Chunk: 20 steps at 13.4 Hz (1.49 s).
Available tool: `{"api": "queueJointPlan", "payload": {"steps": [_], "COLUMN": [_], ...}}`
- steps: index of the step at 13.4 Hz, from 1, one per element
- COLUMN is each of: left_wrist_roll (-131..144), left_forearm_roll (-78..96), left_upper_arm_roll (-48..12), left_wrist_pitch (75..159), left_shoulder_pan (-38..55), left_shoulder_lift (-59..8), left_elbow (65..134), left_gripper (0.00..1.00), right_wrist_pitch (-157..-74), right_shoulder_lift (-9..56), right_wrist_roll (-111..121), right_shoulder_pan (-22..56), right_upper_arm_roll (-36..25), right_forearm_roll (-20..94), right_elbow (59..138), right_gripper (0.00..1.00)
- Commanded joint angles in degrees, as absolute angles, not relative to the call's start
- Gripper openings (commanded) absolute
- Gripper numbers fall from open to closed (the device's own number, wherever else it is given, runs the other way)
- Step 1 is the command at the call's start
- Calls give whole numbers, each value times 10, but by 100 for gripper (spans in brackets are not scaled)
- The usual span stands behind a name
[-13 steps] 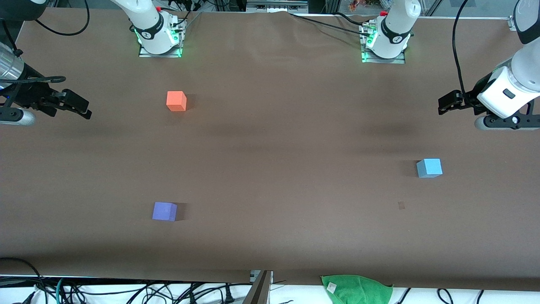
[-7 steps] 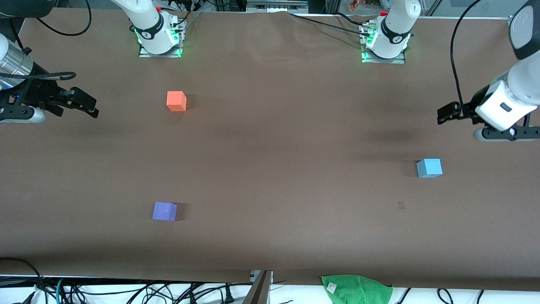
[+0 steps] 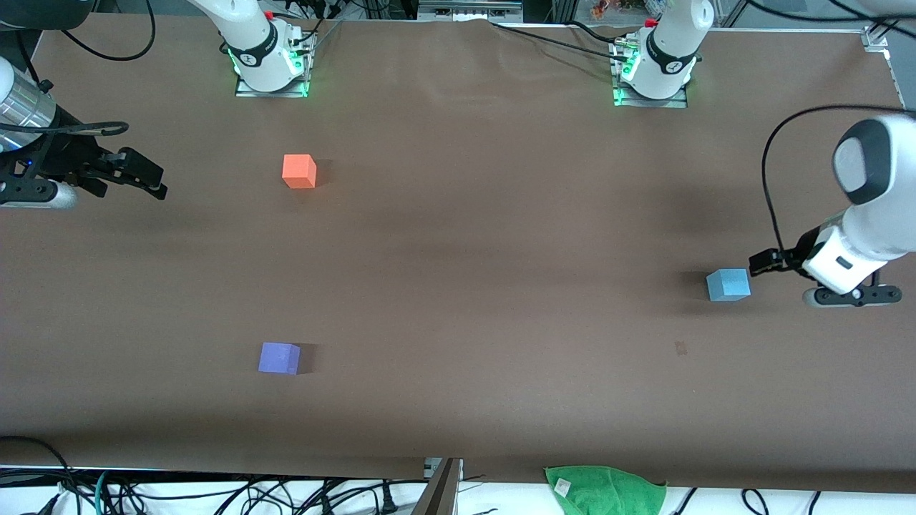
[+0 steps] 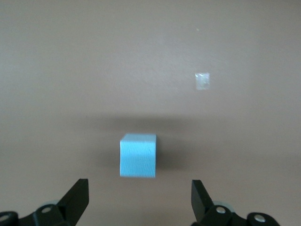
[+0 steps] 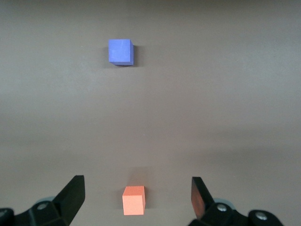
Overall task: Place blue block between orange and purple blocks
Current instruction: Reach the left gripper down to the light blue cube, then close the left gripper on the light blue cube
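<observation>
Brown paper covers the table (image 3: 458,236), matte and a little creased near the robots' bases. Cables (image 3: 215,493) tangle along the edge nearest the front camera, and a green cloth (image 3: 608,490) lies on that edge. A small pale mark (image 3: 680,348) sits on the paper, nearer to the front camera than the blue block (image 3: 728,285).

That block is a pale sky-blue cube, matte, standing flat toward the left arm's end of the table. The orange block (image 3: 299,171) and the purple block (image 3: 279,357) both stand toward the right arm's end, well apart, the purple one nearer to the front camera.

Well above the blue block hangs the left gripper (image 3: 760,262), its fingers spread wide; in the left wrist view the block shows between them. The right gripper (image 3: 150,179) waits over the right arm's end of the table, fingers also wide apart.
</observation>
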<state>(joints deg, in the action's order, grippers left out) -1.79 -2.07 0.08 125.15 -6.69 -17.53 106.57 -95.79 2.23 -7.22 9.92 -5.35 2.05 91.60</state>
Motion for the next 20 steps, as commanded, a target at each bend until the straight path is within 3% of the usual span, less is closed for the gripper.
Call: {"api": "queueJointPlan", "payload": {"steps": [1,6,12,15,16,17,20], "left_wrist_roll": [-27,-67,-61,-61,-61,-62,-55], "left_forearm_roll": [-30,-31,-22,-22,-22,-22,-22], "left_upper_arm_roll": [-3,-4,-15,-14,-15,-15,-42], "left_wrist_pitch": [1379,1514,1528,1528,1525,1520,1444], "left_shoulder_pan": [-73,-102,-103,-105,-105,-105,-101], "left_shoulder_lift": [-191,-250,-272,-293,-293,-290,-233], "left_elbow": [1135,1190,1202,1200,1199,1197,1186], "left_gripper": [97,96,95,36,22,15,17], "right_wrist_pitch": [-962,-962,-962,-961,-962,-962,-965], "right_shoulder_lift": [11,11,11,11,11,11,12], "right_wrist_roll": [-62,-62,-62,-62,-62,-62,-62], "right_shoulder_pan": [98,98,98,98,98,98,98], "right_upper_arm_roll": [-54,-54,-54,-54,-54,-54,-54], "right_forearm_roll": [29,29,29,30,29,29,30], "right_elbow": [925,925,925,925,925,925,925], "right_gripper": [100,100,100,100,100,100,100]}}
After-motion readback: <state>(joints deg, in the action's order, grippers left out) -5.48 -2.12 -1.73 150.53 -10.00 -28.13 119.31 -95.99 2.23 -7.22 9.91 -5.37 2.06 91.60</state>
